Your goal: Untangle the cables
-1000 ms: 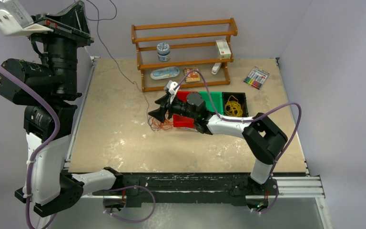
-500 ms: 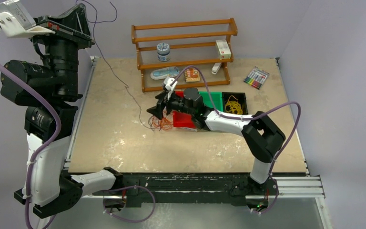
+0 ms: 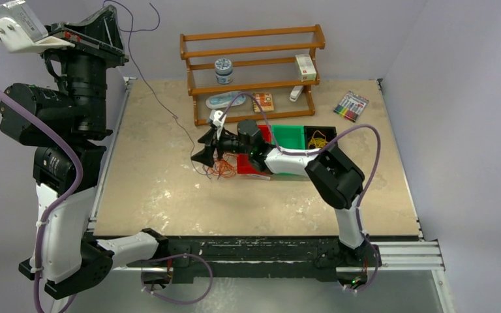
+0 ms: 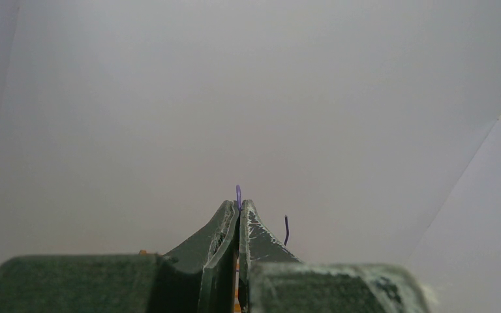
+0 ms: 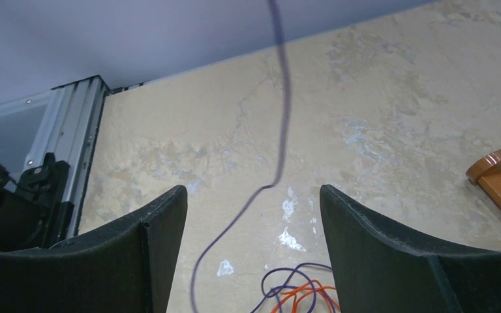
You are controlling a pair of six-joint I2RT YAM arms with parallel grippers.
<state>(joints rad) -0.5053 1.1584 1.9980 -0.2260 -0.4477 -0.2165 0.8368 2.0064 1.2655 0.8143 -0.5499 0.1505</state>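
The cables (image 3: 220,168) lie as a small orange and purple tangle on the table, left of the red bin. One thin purple cable (image 3: 156,98) rises from the tangle to my left gripper (image 3: 111,18), which is held high at the far left and shut on it. In the left wrist view the purple strand (image 4: 238,192) pokes out between the closed fingertips of the left gripper (image 4: 239,207). My right gripper (image 3: 203,154) hovers open just above the tangle. In the right wrist view the purple cable (image 5: 284,130) hangs between the spread fingers of the right gripper (image 5: 253,208), touching neither, with orange loops (image 5: 306,293) below.
Red bin (image 3: 251,166), green bin (image 3: 293,137) and a black bin holding yellow cables (image 3: 318,139) sit under the right arm. A wooden rack (image 3: 251,65) with small items stands at the back. A marker pack (image 3: 351,105) lies at the back right.
My right gripper has shifted left over the tangle and its forearm has swung with it. The purple cable now hangs between its fingers. The left arm has barely moved.
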